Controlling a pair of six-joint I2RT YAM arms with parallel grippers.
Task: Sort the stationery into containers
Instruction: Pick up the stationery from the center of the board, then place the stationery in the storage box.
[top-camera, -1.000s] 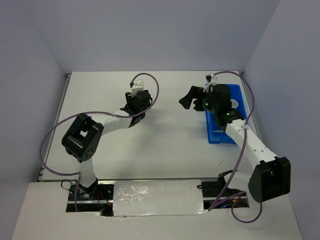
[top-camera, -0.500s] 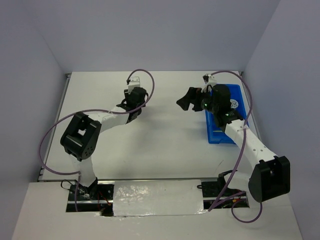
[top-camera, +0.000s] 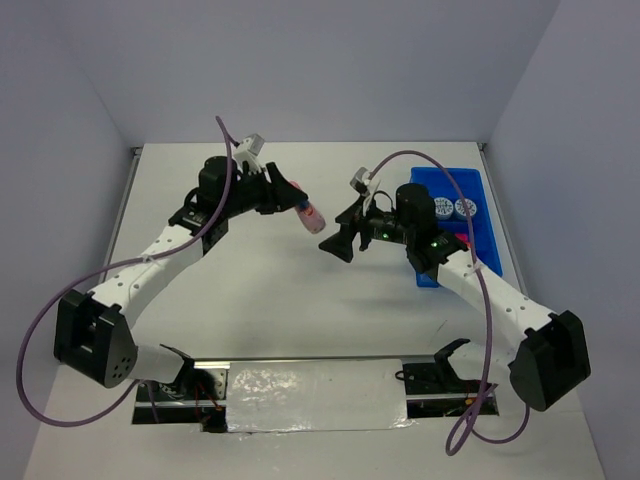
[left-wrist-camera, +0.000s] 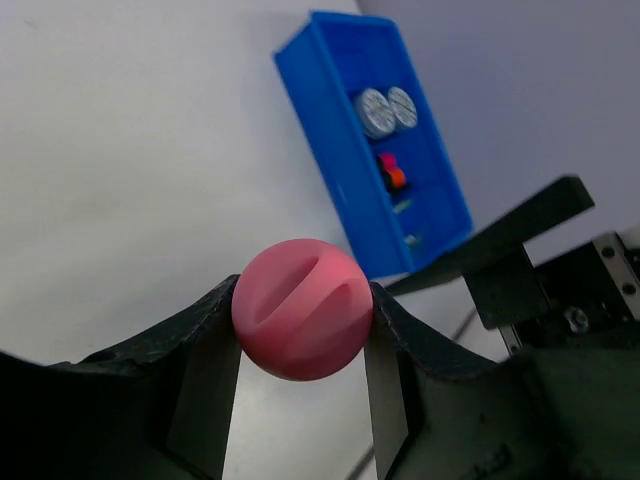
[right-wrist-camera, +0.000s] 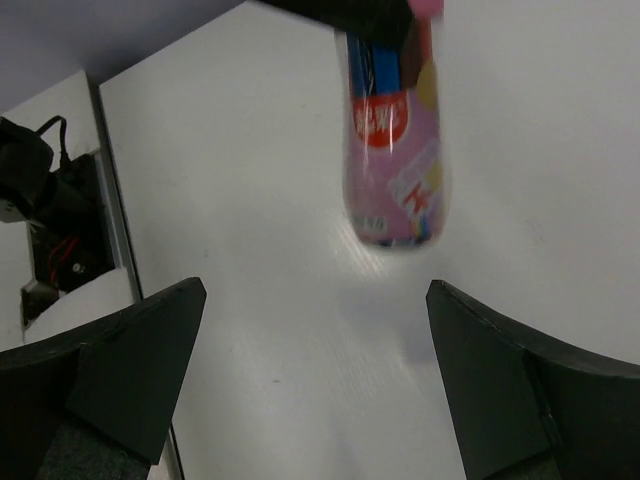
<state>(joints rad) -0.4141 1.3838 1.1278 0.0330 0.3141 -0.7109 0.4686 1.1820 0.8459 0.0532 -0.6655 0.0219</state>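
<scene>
A pink-topped tube (top-camera: 311, 218) hangs above the table's middle, and my left gripper (top-camera: 295, 203) is shut on it near its cap. In the left wrist view the round pink cap (left-wrist-camera: 302, 308) sits squeezed between both fingers (left-wrist-camera: 205, 350). The tube's printed pink body (right-wrist-camera: 395, 140) points down toward my right gripper (top-camera: 342, 233), which stands open just right of it with nothing inside (right-wrist-camera: 315, 340). The blue tray (top-camera: 428, 272) lies at the right. Two patterned rolls (top-camera: 451, 208) sit in its far compartment (left-wrist-camera: 386, 108).
Red and orange items (left-wrist-camera: 391, 172) lie in the tray's middle compartment. A finger of the right gripper (left-wrist-camera: 505, 240) crosses the left wrist view near the tray's wall (left-wrist-camera: 330, 130). White table surface (top-camera: 250, 290) lies below both grippers.
My left gripper closed on the pink-topped tube, lifted it off the table and swung it right. My right gripper moved left off the tray toward the tube, still open.
</scene>
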